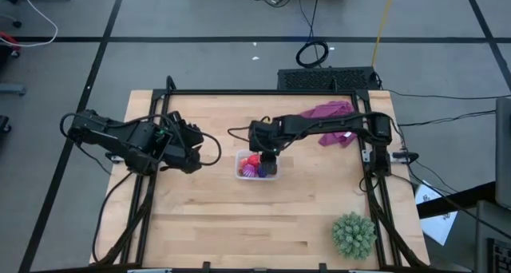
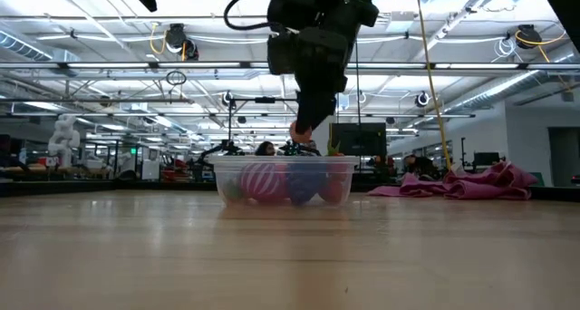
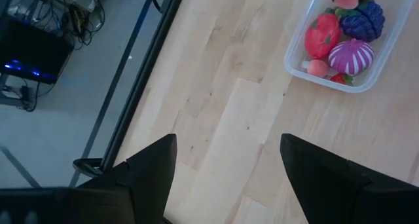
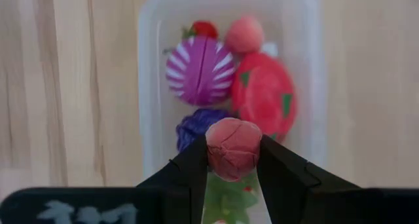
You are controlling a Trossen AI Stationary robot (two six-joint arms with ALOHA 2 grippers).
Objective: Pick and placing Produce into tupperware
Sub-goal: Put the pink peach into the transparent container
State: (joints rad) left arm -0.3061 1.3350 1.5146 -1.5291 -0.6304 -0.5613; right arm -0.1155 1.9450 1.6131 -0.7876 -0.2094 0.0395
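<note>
right gripper point(image 4: 233, 164) clamping pink fruit point(image 4: 234, 147) directly above tupperware point(image 4: 149, 27), positioning to drop | left gripper point(image 3: 228, 160) idling apart, beside tupperware

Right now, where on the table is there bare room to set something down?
Bare wood lies in front of the box, across to the green ball. It is crowded at the box, where the right gripper holds a pink piece, and by the cloth behind.
</note>
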